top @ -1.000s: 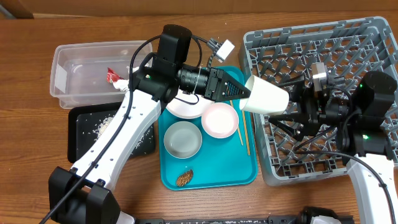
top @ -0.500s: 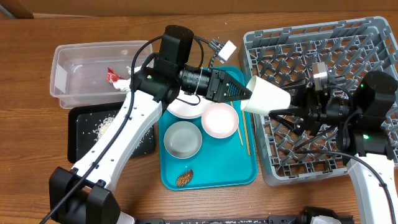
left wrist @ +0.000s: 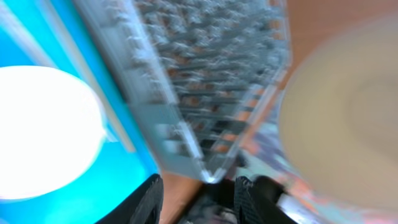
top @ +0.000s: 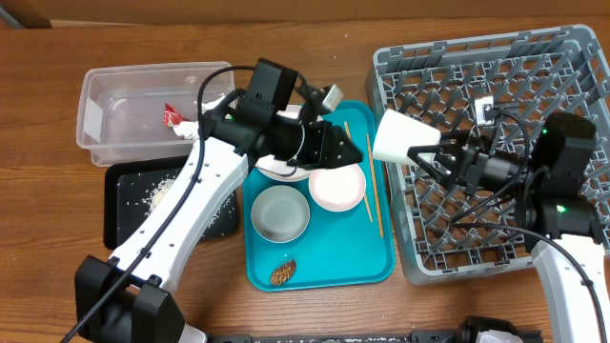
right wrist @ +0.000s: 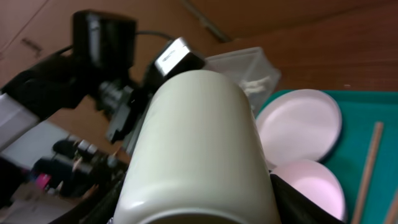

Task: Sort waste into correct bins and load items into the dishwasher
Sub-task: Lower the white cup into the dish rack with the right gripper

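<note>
As the right gripper (top: 425, 149) grips the cup (top: 393, 136), only the wrist view shows the left gripper (left wrist: 199, 198) parted, empty.

A brown wooden table (top: 38, 238) with visible grain fills the background.

No writing, label or number is legible in any view

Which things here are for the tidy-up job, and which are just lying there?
For the job:
- cup, held in the right gripper
- grey bowl, pink bowl, plate, chopsticks
- food scrap, wrapper, rice
- tub, black tray, rack

Just there:
- teal tray
- table
</note>
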Robot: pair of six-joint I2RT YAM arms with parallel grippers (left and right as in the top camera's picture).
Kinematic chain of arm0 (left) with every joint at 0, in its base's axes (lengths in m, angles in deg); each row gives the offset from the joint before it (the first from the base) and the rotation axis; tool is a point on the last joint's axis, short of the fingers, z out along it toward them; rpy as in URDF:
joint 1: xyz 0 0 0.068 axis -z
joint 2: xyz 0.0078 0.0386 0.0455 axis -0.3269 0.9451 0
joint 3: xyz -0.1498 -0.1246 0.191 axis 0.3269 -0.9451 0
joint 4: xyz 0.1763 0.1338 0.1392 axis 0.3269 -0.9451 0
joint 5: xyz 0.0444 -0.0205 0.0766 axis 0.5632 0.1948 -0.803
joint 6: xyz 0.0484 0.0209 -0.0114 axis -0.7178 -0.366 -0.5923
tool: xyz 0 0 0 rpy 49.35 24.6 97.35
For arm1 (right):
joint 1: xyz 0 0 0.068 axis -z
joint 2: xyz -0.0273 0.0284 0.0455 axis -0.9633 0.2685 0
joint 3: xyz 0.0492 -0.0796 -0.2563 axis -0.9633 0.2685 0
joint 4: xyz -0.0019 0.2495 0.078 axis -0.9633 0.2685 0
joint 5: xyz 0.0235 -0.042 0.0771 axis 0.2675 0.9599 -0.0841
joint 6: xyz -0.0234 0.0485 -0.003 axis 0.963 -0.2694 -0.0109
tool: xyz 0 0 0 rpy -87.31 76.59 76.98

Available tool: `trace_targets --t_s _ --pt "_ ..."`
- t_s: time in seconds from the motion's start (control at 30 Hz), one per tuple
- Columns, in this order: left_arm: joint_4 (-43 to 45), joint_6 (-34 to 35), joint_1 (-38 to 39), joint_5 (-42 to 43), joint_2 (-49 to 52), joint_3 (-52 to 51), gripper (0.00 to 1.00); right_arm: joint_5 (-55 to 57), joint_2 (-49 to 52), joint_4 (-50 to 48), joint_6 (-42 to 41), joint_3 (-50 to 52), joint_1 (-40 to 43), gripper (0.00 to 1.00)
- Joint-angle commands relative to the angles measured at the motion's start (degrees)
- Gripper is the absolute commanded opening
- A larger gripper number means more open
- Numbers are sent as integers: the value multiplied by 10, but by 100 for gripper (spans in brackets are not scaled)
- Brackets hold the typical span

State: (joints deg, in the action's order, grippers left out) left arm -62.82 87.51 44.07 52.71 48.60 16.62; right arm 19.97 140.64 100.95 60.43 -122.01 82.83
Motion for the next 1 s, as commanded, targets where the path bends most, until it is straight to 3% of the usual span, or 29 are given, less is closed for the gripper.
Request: trace_targets --t_s 0.0,0.17,0.4,0.57,0.73,0.97 --pt "-55 -43 -19 -196 -45 4 40 160 -7 43 12 -21 -1 33" --pt "-113 -47 -41 -348 -125 4 40 429 -10 244 58 -151 -1 31" --pt "-127 -46 -46 -395 -175 4 49 739 35 365 23 -299 36 27" --pt "-133 -46 -46 -395 -174 4 50 766 133 427 -23 -410 151 27" --pt "-135 -46 -46 -394 -174 4 53 777 216 459 -80 -419 275 28" --pt "-137 -46 -46 -393 -174 4 54 769 250 459 -97 -400 325 28"
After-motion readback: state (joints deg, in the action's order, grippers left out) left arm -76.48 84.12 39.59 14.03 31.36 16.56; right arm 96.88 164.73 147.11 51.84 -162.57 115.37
